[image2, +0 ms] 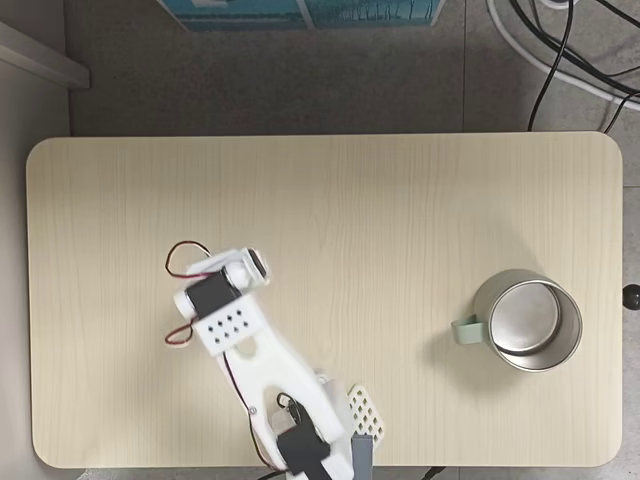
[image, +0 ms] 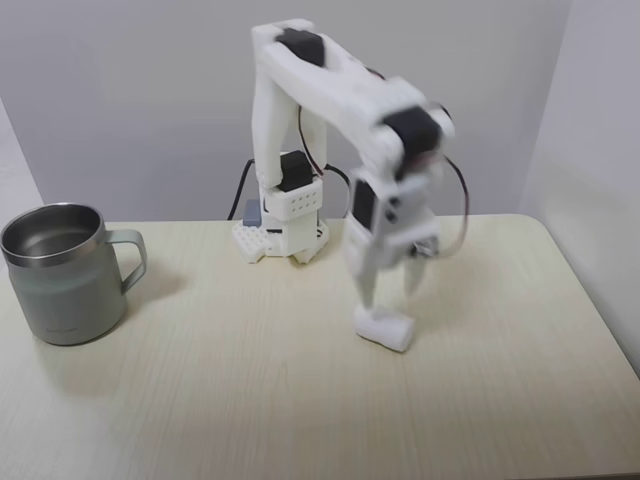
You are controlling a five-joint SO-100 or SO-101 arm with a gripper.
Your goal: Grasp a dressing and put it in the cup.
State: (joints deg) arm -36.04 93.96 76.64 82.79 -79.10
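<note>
Claw: seen spread apart, straddling the gauze roll, nothing yet held.
Gauze roll: found lying on tabletop, well apart from mug.
Handling: judged light, soft; best pinched mid-body.

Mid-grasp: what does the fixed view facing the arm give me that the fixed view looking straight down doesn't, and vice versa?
Facing the arm: the small white soft rolled dressing lies on the pale wooden table, the white gripper just above it, jaws apart. Looking down: the squat grey-green metal mug is empty inside; black cables cross the floor. Both: that mug, the table, the white arm.
</note>
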